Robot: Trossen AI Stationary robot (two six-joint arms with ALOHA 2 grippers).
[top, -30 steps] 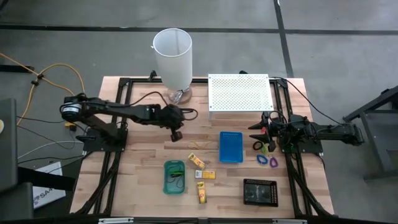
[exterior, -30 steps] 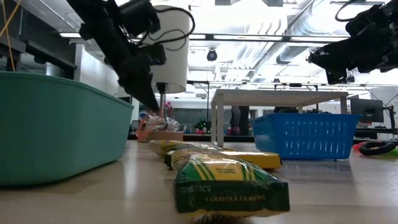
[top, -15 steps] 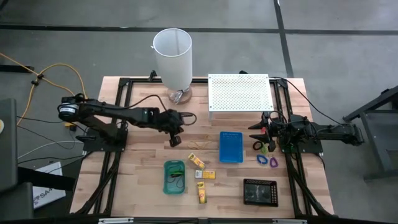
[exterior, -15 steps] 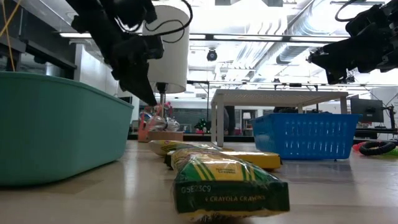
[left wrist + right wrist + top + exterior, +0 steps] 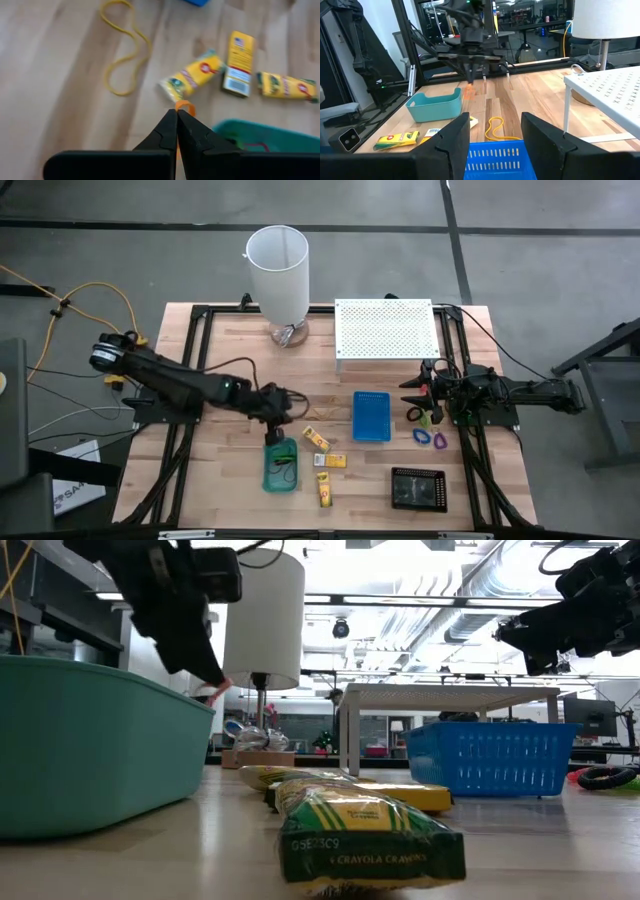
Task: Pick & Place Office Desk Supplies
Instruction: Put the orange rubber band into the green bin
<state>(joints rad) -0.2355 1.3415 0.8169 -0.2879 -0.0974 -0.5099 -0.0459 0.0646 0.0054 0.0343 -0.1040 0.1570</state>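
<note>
1. Where print can be read, the nearest yellow-and-green packet (image 5: 370,840) in the low view says "CRAYOLA CRAYONS"; two more such packets (image 5: 316,438) lie on the table in the high view, near the green tray (image 5: 281,465).
2. Wooden planks make up the table (image 5: 230,440); a yellow rubber band (image 5: 122,50) lies in a loose double loop just beside the packets; the blue tray (image 5: 371,416) has mesh walls; a tall white cylinder (image 5: 279,270) stands at the back.
3. Clenched on a small orange rubber band (image 5: 184,106), the left gripper (image 5: 275,435) hangs over the green tray's far edge.
4. Compared with a second ago, the left arm has swung from near the cylinder's foot toward the green tray.
5. Fingers spread and empty, the right gripper (image 5: 415,388) waits above the coiled rings at the table's right.
</note>
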